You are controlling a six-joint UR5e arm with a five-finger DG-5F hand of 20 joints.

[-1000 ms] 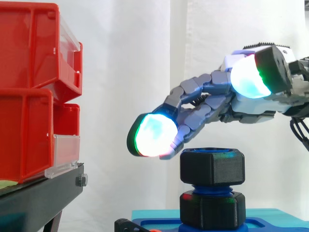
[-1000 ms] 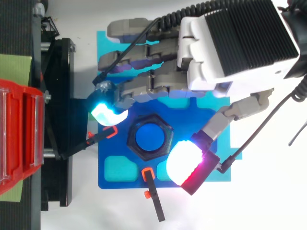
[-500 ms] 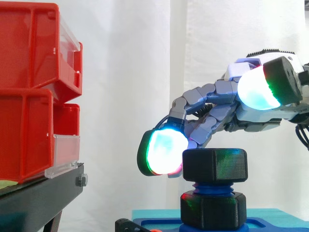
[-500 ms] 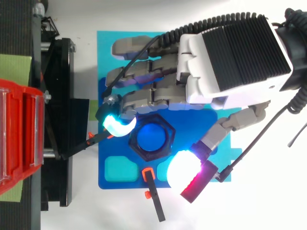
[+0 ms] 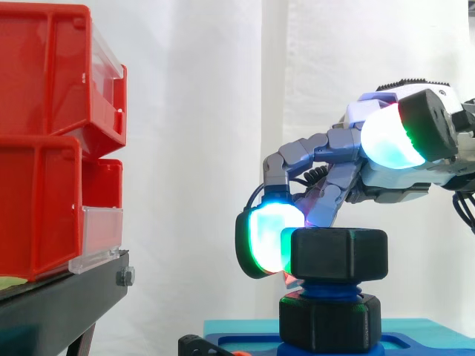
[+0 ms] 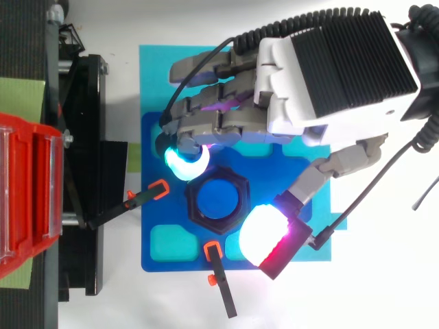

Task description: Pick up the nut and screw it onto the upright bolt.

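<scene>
Resting clenched fingers (image 5: pixel 271 231) against the nut (image 5: pixel 339 254) beside them on the bolt (image 6: pixel 218 199), thumb (image 5: pixel 393 135) high above, grasping nothing.

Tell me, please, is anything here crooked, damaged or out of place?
Nothing stands out. The black nut sits level on the upright blue bolt, above a second black nut, and the blue base lies flat under them.
</scene>
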